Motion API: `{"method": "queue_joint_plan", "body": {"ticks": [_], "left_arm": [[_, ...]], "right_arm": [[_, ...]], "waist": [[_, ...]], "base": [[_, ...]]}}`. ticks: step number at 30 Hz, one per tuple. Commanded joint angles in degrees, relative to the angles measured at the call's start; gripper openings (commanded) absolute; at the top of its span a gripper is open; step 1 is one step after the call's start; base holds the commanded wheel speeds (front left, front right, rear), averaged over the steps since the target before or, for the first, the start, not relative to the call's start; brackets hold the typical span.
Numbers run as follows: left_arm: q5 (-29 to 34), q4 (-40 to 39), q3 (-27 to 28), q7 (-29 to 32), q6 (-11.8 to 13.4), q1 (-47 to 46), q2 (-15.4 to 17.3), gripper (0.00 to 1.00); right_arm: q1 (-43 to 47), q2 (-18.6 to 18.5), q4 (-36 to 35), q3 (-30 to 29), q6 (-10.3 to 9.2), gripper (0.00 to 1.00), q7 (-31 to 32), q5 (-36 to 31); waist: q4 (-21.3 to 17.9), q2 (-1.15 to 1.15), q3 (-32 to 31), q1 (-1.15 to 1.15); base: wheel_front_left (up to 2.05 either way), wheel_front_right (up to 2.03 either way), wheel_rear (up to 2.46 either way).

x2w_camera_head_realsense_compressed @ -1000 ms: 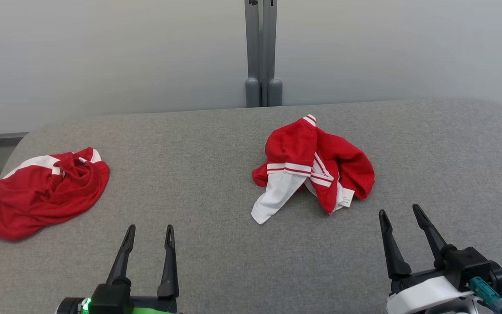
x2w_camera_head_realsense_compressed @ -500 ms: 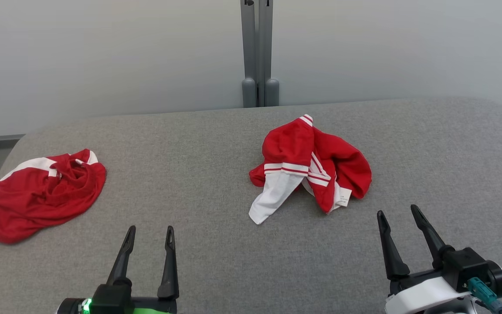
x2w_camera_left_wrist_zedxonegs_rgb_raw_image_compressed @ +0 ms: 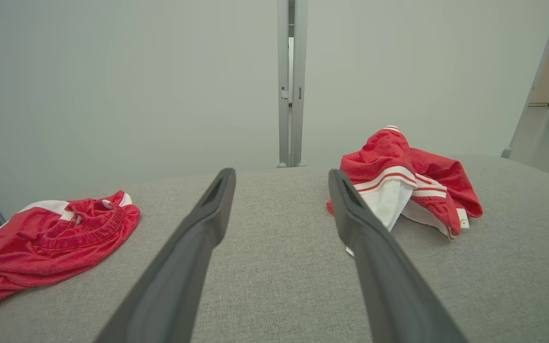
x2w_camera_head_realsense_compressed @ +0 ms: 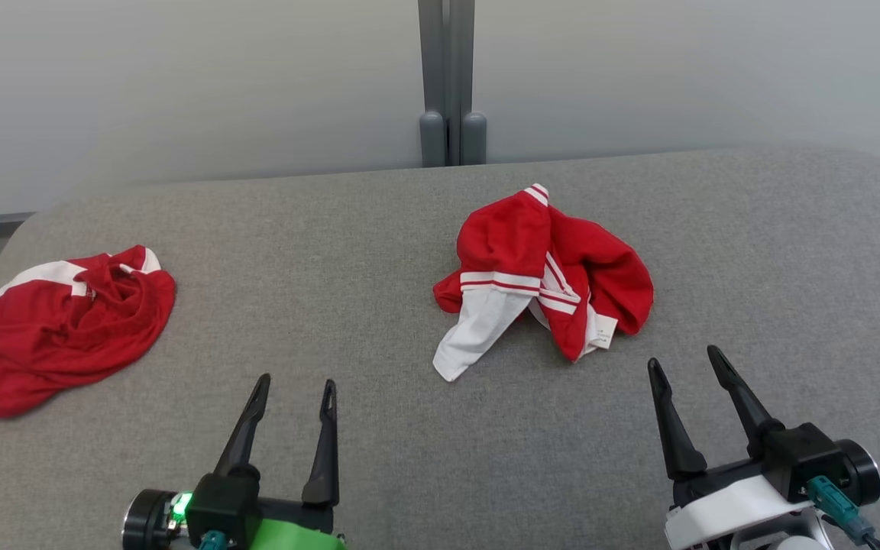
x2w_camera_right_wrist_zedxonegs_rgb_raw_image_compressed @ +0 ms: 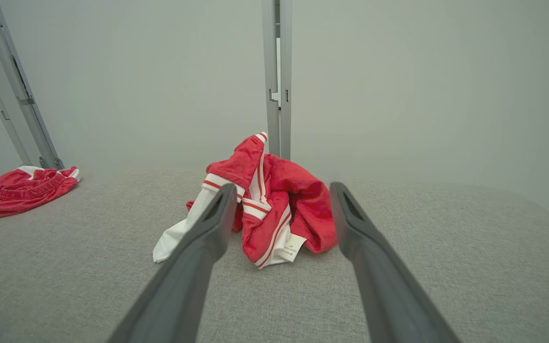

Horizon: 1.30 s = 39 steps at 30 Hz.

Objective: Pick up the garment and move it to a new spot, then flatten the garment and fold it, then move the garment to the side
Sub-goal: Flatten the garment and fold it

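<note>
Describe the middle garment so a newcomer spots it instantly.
On the grey table, look just before the grey post at its far edge. The bunched garment there shows a white flap, striped bands and a label; the left garment is nearly all red.

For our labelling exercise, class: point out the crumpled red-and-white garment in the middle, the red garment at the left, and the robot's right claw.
middle garment (x2w_camera_head_realsense_compressed: 543, 279): head view, on its striped band.
left garment (x2w_camera_head_realsense_compressed: 58, 336): head view, middle of the red cloth.
right claw (x2w_camera_head_realsense_compressed: 683, 357): head view, midway between its fingertips.
</note>
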Motion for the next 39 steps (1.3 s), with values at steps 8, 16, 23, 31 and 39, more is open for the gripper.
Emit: {"method": "queue_joint_plan", "body": {"ticks": [8, 16, 23, 31, 39], "left_arm": [[2.17, 5.32, -5.95, -0.02, -3.51, -13.53, 0.1, 1.0], [3.35, 15.59, -10.51, -0.02, -6.65, -27.98, 0.17, 1.0], [3.07, 24.09, -14.89, -0.02, -7.71, -38.02, 0.17, 1.0], [4.44, 33.17, -16.96, -0.03, -7.56, -46.14, 0.59, 0.45], [-5.84, 31.27, -19.31, -0.03, -8.12, -48.56, 0.12, 0.0]], "right_arm": [[-7.78, -1.73, -1.25, 2.29, -0.05, 1.0, -0.02, -0.63], [-15.51, -4.15, -1.26, 6.46, -0.05, 1.0, -0.02, 0.46], [-19.33, -4.17, -0.82, 8.86, -0.05, 1.0, -0.02, 1.5], [-20.96, -3.54, -0.51, 9.3, -0.05, 1.0, -0.02, 2.05], [-20.36, -2.62, 0.28, 8.89, -0.04, 1.0, -0.02, 2.14]], "waist": [[-2.31, 0.0, 11.14, 0.0], [-6.29, 0.0, 19.33, 0.0], [-10.43, 0.0, 23.8, 0.0], [-13.91, 0.0, 26.56, 0.0], [-15.52, 0.0, 25.71, 0.0]], "base": [[0.0, 0.0, 0.0], [0.0, 0.0, 0.0], [0.0, 0.0, 0.0], [0.0, 0.0, 0.0], [0.0, 0.0, 0.0]]}}
